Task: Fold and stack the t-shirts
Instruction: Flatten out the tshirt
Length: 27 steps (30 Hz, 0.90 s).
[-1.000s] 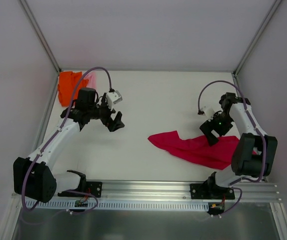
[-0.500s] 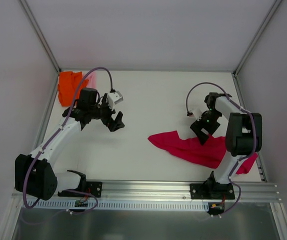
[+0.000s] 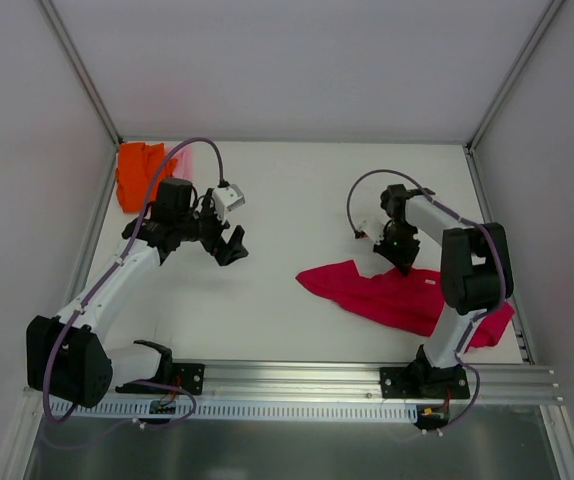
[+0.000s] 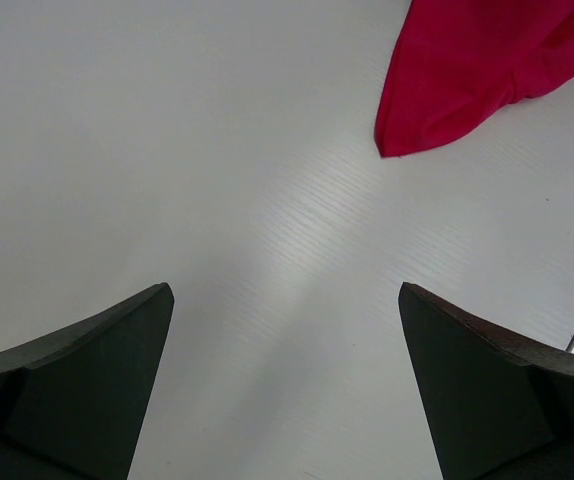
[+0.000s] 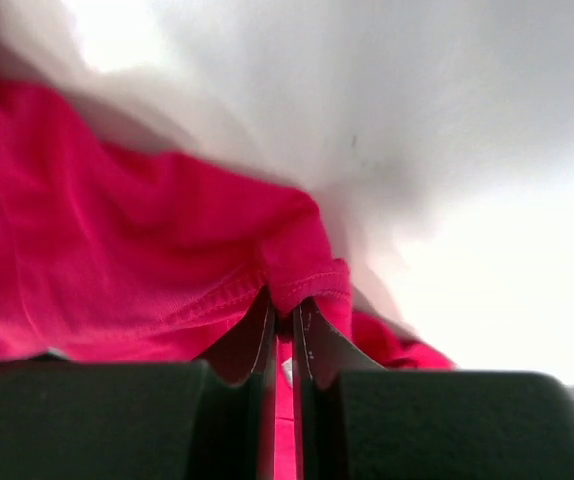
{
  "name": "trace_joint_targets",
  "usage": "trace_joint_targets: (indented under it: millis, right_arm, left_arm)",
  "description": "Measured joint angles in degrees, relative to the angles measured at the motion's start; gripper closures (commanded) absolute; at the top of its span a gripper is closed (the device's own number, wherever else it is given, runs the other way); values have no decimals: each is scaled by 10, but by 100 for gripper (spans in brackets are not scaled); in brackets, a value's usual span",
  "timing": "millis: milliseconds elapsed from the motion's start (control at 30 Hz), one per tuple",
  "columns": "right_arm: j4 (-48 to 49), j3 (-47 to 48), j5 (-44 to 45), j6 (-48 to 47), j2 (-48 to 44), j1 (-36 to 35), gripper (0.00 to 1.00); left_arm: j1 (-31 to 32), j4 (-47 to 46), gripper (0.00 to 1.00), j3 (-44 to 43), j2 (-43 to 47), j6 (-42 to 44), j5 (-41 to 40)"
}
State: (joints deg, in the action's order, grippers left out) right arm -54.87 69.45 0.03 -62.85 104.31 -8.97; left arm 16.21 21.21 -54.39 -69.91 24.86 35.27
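From above: crumpled red shirt (image 3: 387,295) on the right of the bench (image 3: 307,190), far edge at the right tool (image 3: 400,258); orange shirt (image 3: 137,175) well apart, far left corner.

Left wrist: left tool (image 4: 285,300) spread wide, red tip ahead.

Right wrist: pressed together, pinching a red hem, blurry, maybe only thinly. Could slip out on lifting.

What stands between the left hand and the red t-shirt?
Nothing visible: only bare white table lies between the open left hand and the pointed corner of the red t-shirt. The right hand, shut on the shirt's back edge, is not in between.
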Motion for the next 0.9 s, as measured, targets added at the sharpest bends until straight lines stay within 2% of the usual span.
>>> trace_joint_targets:
  millis: [200,433,900]
  right_arm:
    - [45,35,85,14,7,-105,99]
    - [94,128,107,32,26,-200,99]
    - [144,303,118,66,26,-295,99]
  left_arm:
    - [0,0,1,0,-1,0,0]
    - [0,0,1,11,2,2,0]
    - [4,-24,1,63,96,7,-11]
